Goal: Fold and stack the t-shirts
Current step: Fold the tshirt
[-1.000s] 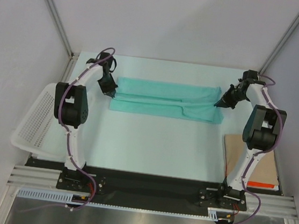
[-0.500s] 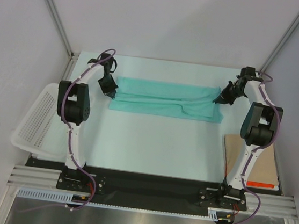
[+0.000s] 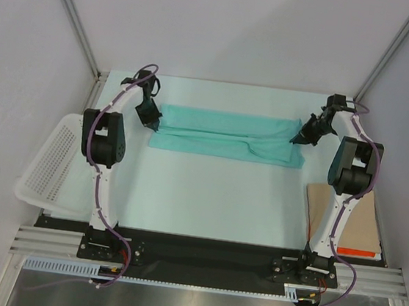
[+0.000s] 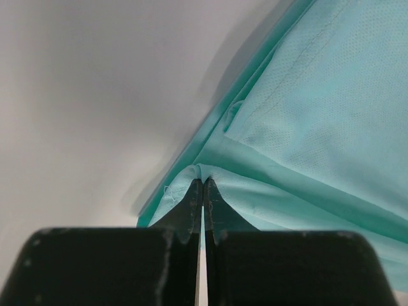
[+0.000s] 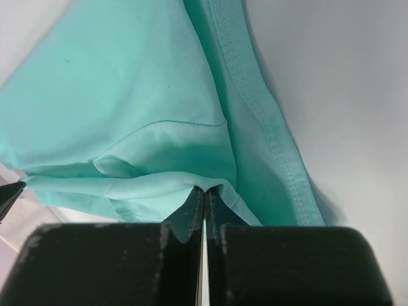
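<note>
At opposite ends, left claw (image 4: 203,183), right claw (image 5: 204,190) clamped tight on t-shirt (image 3: 225,135).

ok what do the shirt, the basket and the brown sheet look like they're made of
T-shirt: soft matte teal knit cloth, by its fine pinhole texture and stitched hem.
Basket: white, probably plastic, a rigid grid of holes.
Brown sheet: likely cardboard, flat and matte.

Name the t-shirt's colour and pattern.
The t-shirt is plain mint green, best seen from the right wrist.
</note>
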{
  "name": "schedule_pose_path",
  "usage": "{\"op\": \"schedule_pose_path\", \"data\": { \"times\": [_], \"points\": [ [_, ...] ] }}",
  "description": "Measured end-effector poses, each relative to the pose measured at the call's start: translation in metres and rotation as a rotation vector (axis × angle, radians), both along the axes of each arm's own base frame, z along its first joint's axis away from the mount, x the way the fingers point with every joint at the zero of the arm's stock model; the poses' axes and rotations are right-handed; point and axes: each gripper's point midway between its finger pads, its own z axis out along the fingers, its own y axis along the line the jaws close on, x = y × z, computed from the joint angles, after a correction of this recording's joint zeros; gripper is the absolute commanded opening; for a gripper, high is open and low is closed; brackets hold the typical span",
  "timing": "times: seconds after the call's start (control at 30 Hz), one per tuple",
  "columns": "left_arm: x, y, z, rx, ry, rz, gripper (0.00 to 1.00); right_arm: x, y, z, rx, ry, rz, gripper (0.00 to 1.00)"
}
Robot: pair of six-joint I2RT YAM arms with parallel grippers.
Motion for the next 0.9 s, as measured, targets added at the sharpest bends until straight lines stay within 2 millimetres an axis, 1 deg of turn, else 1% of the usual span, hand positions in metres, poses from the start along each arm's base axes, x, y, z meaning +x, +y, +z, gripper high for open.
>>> {"op": "schedule_pose_path", "data": {
  "times": [0.1, 0.13, 0.17, 0.2, 0.3, 0.33, 0.4, 0.47, 0.53, 0.6, 0.63, 0.67, 0.7, 0.77, 0.8, 0.83, 0.87, 0.9],
  "points": [
    [-0.001, 0.0, -0.002, -0.004, 0.007, 0.0, 0.01, 0.002, 0.0, 0.0, 0.0, -0.006, 0.0, 0.01],
    [-0.001, 0.0, -0.003, -0.005, 0.007, 0.0, 0.08, 0.002, 0.0, 0.0, 0.0, -0.005, 0.0, 0.09],
    [-0.001, 0.0, -0.003, -0.005, 0.007, 0.001, 0.15, 0.002, 0.0, 0.0, 0.001, -0.004, -0.001, 0.13],
    [-0.001, 0.0, -0.003, -0.005, 0.009, 0.002, 0.31, 0.003, 0.0, -0.001, 0.002, -0.003, -0.002, 0.23],
    [0.0, 0.003, -0.001, 0.01, 0.006, -0.001, 0.53, 0.006, -0.002, -0.001, -0.004, -0.009, -0.003, 0.36],
    [0.001, 0.005, 0.0, 0.019, 0.002, 0.0, 0.64, 0.008, -0.003, 0.0, -0.006, -0.01, -0.003, 0.44],
    [0.001, 0.006, 0.002, 0.033, -0.004, -0.004, 0.68, 0.01, -0.007, 0.003, -0.025, -0.012, -0.004, 0.52],
    [-0.001, 0.005, 0.009, 0.043, -0.021, -0.015, 0.68, 0.013, -0.012, 0.011, -0.057, -0.016, -0.002, 0.59],
    [-0.006, 0.0, 0.021, 0.046, -0.043, -0.038, 0.64, 0.016, -0.017, 0.021, -0.108, -0.035, 0.004, 0.64],
    [-0.013, -0.013, 0.037, 0.04, -0.074, -0.08, 0.56, 0.014, -0.019, 0.031, -0.151, -0.045, 0.012, 0.67],
    [-0.015, -0.021, 0.043, 0.03, -0.096, -0.105, 0.52, 0.012, -0.017, 0.035, -0.167, -0.047, 0.021, 0.67],
    [-0.021, -0.034, 0.048, 0.013, -0.112, -0.139, 0.48, 0.008, -0.012, 0.04, -0.179, -0.054, 0.034, 0.67],
    [-0.027, -0.047, 0.051, -0.007, -0.124, -0.173, 0.38, 0.003, -0.004, 0.045, -0.183, -0.061, 0.05, 0.66],
    [-0.037, -0.078, 0.053, -0.066, -0.132, -0.248, 0.29, -0.012, 0.021, 0.053, -0.173, -0.07, 0.092, 0.61],
    [-0.041, -0.092, 0.05, -0.095, -0.129, -0.282, 0.27, -0.02, 0.034, 0.054, -0.165, -0.068, 0.113, 0.53],
    [-0.043, -0.106, 0.045, -0.131, -0.12, -0.312, 0.26, -0.03, 0.05, 0.054, -0.158, -0.065, 0.14, 0.5],
    [-0.045, -0.115, 0.042, -0.144, -0.116, -0.333, 0.25, -0.039, 0.064, 0.052, -0.154, -0.059, 0.157, 0.47],
    [-0.045, -0.123, 0.035, -0.162, -0.106, -0.348, 0.24, -0.047, 0.08, 0.049, -0.156, -0.058, 0.179, 0.39]
  ]
}}
